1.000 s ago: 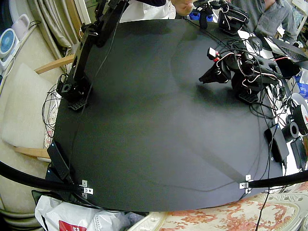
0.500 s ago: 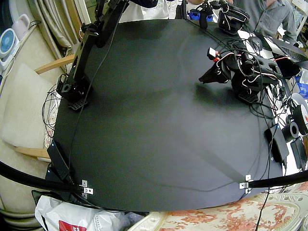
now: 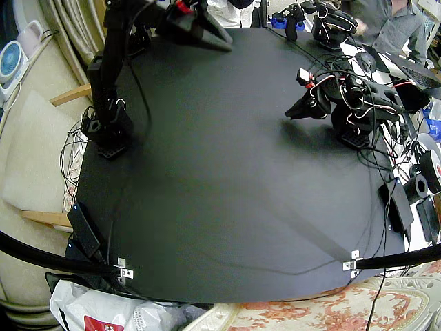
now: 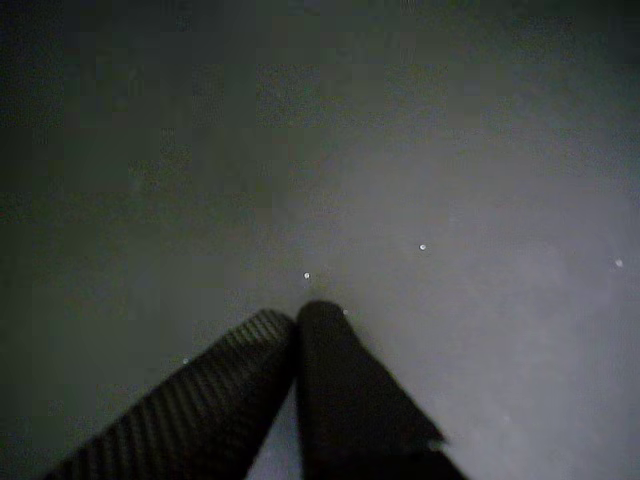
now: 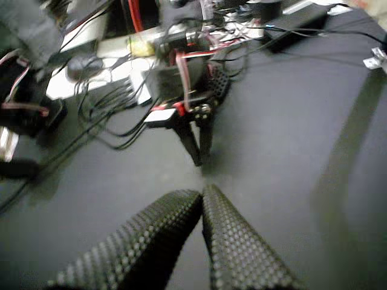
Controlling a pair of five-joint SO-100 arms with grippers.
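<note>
Right fingers (image 3: 222, 41), black textured pair: pressed together tip to tip, nothing held, poised high above the black matte bench (image 3: 220, 207).

Left fingers (image 3: 293, 112), black pair: closed and empty, tips low over the bench. Whether they touched it could not be told.

Left arm (image 3: 358, 103), folded, with red and white wiring: ahead of the right fingers, well apart.

Tangle of black cables (image 3: 377, 148): ahead of the right fingers.

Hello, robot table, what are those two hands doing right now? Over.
Right hand shut, empty, up over the far side of the table. Left hand shut, empty, low near the tabletop. Cables bunched by the left arm.
</note>
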